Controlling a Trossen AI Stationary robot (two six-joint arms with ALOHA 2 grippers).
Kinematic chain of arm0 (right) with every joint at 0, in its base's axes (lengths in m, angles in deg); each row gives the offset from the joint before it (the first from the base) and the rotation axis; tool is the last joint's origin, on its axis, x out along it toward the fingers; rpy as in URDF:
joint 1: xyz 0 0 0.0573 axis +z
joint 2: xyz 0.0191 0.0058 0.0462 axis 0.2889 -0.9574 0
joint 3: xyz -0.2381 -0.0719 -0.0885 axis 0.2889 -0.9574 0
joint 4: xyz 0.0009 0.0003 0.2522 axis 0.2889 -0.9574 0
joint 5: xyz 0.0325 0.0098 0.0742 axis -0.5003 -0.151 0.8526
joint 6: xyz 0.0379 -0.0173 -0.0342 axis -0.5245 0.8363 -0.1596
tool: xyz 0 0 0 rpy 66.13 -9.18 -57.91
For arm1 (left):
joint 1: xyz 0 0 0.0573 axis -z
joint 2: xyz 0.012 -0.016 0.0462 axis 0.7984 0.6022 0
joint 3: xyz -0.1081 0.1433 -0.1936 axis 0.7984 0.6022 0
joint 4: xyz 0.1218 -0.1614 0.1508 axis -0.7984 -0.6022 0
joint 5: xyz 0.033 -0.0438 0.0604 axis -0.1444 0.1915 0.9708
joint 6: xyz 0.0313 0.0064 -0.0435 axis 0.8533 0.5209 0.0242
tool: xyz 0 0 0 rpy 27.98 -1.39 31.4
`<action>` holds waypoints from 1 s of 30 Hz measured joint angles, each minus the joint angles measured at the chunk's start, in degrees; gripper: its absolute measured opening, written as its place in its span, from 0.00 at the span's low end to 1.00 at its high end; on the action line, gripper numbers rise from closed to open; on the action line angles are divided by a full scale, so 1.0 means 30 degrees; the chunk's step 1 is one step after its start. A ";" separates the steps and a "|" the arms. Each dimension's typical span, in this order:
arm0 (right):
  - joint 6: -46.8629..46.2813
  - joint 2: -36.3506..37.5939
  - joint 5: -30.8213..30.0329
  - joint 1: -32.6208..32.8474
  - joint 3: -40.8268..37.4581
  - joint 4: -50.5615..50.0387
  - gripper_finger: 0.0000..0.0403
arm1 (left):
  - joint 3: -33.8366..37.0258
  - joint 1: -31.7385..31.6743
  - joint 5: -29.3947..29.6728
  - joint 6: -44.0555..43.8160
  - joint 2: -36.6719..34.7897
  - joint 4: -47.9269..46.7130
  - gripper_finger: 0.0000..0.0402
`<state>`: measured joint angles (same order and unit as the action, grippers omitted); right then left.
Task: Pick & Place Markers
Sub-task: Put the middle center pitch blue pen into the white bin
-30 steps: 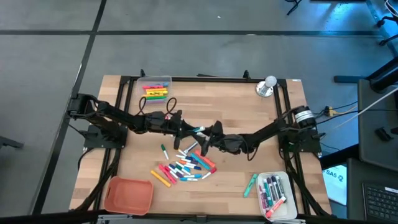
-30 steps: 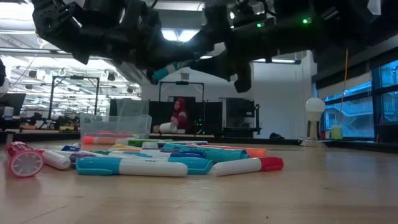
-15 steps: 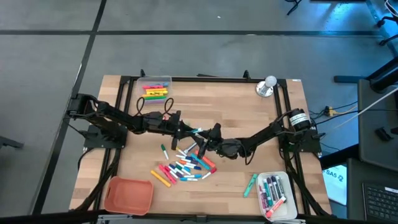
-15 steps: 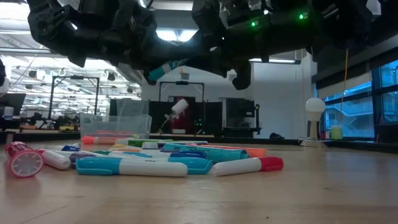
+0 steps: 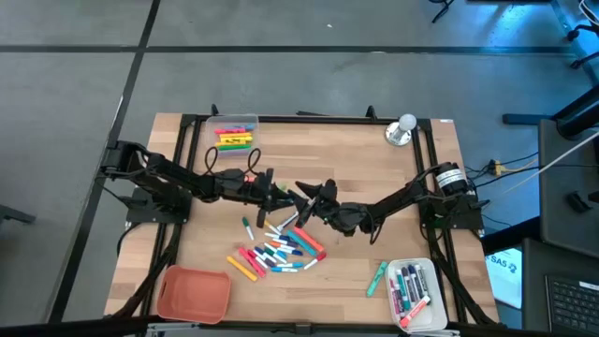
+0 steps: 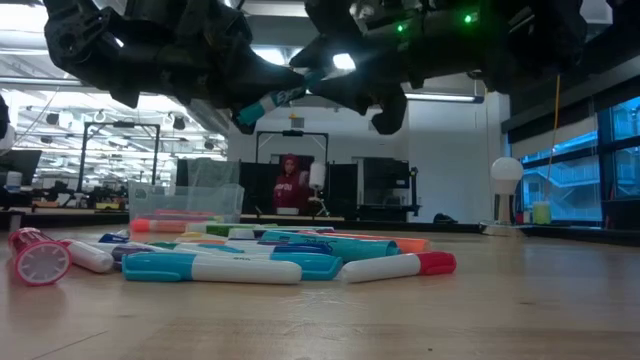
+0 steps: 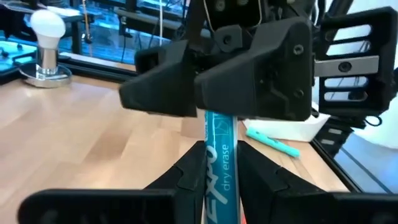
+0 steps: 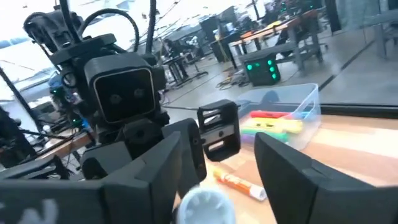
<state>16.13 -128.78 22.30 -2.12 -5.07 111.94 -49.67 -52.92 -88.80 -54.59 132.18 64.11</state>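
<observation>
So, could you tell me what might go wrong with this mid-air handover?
The left gripper holds the teal dry-erase marker while the open right gripper straddles its far end. If the left lets go early, the marker may drop onto the marker pile. The close-set grippers could also collide.

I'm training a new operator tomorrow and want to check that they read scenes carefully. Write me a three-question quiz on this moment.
1. True or false: the left gripper holds a teal marker in the air above the table.
2. In the high view, where does the white bulb lamp stand? A) beside the orange tray; B) at the table's top-right corner; C) inside the clear bin.
3. Fill in: the right gripper has its fingers ____ on either side of the marker's end.

Key: 1 true; 2 B; 3 open.
</observation>
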 joint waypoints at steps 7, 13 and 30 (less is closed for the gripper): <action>-0.0310 0.0007 0.0593 0.0000 0.0000 0.0020 0.28 | 0.0000 0.0163 0.0314 0.0022 0.0000 0.0263 0.16; -0.0424 0.0044 0.1327 0.0022 0.0007 0.0125 0.14 | 0.0022 0.0195 0.0431 0.0246 0.0000 0.0328 0.17; -0.5793 0.5198 0.2907 0.0348 0.7756 -3.1686 0.14 | 0.0007 -0.0476 0.0070 0.0795 -0.0360 -0.5523 0.42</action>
<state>-1.24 -113.19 31.02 -1.07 18.20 16.88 -49.65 -54.35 -88.59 -52.20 131.10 47.55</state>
